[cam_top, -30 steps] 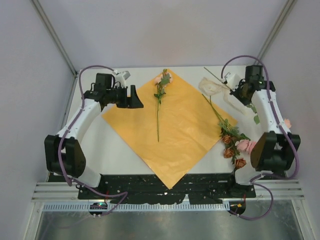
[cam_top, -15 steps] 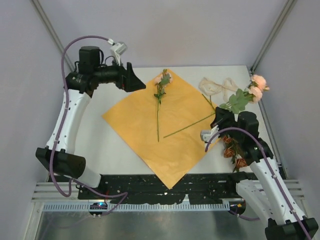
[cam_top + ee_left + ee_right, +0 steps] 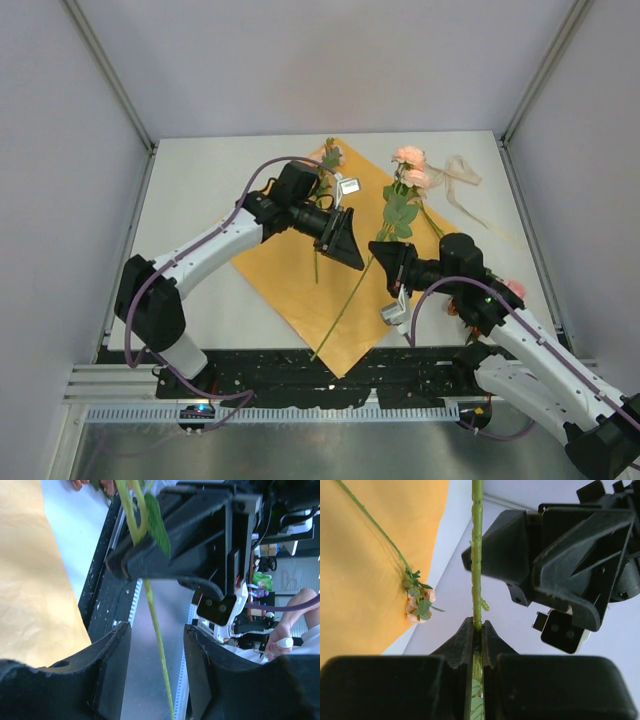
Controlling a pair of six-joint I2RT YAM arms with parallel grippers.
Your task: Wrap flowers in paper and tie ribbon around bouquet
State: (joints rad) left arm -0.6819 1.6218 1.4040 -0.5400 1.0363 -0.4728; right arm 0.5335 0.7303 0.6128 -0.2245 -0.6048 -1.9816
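right end effector (image 3: 477, 630): pressed together on a long thin green stem with pale pink roses (image 3: 408, 156), pinching it partway along its length. in the overhead view this stem slants across the right half of the large bright orange crinkly paper sheet (image 3: 290, 285). its rose heads point toward the far side and its bare end reaches the sheet's near edge. left end effector (image 3: 157, 630): fingers (image 3: 112, 670) spread, one on each side of the same stem's lower part, with a gap visible on both sides in the left wrist view. the two end effectors face each other, close together, above the sheet. the sheet lies flat, set as a diamond, on the white counter (image 3: 200, 190). a second thin green stem with a pink bloom (image 3: 328, 156) lies on the sheet, bloom at the far corner, its middle hidden by the left arm. the cream-white fabric ribbon (image 3: 455, 172) lies loose on the counter at far right, off the sheet. further blooms (image 3: 514, 289) lie at the right edge, mostly hidden behind the right arm.
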